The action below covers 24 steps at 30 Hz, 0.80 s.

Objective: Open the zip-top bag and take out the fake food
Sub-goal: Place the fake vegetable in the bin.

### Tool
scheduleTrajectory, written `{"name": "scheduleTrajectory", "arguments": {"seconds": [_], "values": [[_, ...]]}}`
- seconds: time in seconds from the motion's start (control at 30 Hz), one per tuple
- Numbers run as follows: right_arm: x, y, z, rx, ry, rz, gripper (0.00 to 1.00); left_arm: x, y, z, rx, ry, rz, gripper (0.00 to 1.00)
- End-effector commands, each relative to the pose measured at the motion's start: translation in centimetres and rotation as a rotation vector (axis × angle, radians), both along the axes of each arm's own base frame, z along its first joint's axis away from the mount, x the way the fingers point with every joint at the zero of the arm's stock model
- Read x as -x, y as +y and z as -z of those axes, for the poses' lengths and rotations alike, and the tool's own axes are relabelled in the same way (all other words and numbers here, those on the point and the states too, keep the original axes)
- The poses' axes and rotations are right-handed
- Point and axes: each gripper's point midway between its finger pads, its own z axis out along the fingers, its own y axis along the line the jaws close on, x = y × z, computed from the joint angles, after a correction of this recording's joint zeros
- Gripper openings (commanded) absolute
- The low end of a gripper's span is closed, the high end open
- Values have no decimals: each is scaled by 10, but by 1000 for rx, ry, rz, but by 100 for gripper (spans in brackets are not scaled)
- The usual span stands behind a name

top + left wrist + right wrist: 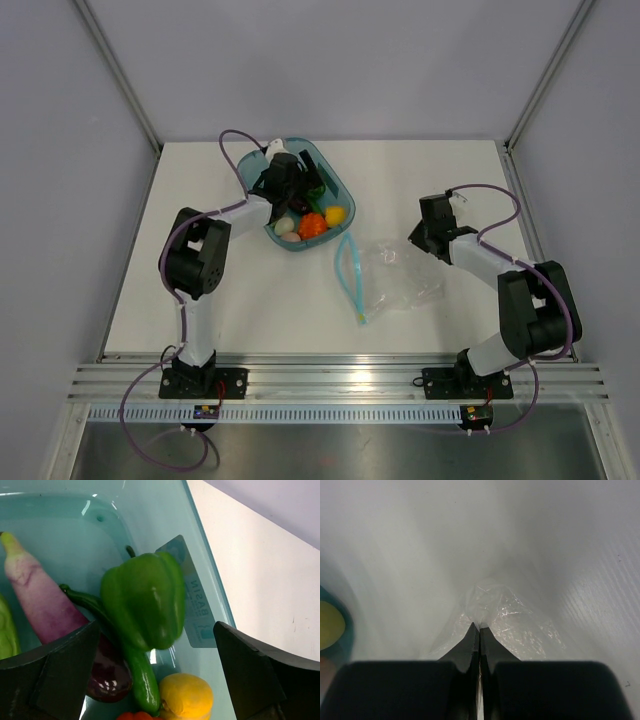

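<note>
My left gripper (157, 647) hangs wide open over the tub (150, 520), where the food (305, 222) sits: pepper (145, 600) on top of the cucumber (142, 680), eggplant (40, 605) to one side, lemon (185, 697) by the wall. My right gripper (480, 626) has its fingers pressed together at the bag (520, 625); I cannot tell whether film is caught. The bag lies on the table (250, 300) beside the tub, zip strip (347, 275) nearest it

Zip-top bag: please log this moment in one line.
left gripper open over pepper; right gripper shut on zip-top bag; fake food in tub
</note>
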Motion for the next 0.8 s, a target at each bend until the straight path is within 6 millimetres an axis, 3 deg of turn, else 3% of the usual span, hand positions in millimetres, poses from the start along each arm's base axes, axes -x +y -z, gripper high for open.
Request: {"name": "scheduleTrajectory", "arguments": {"seconds": [0.0, 0.17, 0.27, 0.33, 0.37, 0.4, 0.43, 0.57, 0.6, 0.77], "values": [[-16, 3, -17, -6, -55, -12, 0, -16, -1, -44, 4, -99, -5, 99], [-16, -2, -19, 19, -56, -2, 1, -10, 6, -59, -12, -114, -15, 99], [-16, -2, -23, 33, -54, -23, 1, 2, 13, -75, -10, -126, -17, 99], [-17, -3, -27, 50, -53, -30, 7, 15, 20, -86, -8, -134, -23, 99], [-16, -6, -26, 61, -45, -25, 14, 20, 22, -90, -6, -140, -25, 99], [-17, -8, -29, 72, -52, -15, 18, 27, 25, -109, 11, -171, -25, 99], [-17, -9, -31, 75, -55, -15, 24, 36, 29, -102, 1, -155, -24, 99], [-14, -13, -39, 93, -59, -7, 60, 64, 41, -116, 6, -167, -22, 99], [-13, -15, -45, 97, -70, 0, 75, 69, 43, -119, 13, -170, -21, 99], [-3, -27, -78, 131, -114, 27, 90, 106, 45, -133, 110, -195, 9, 99]]}}
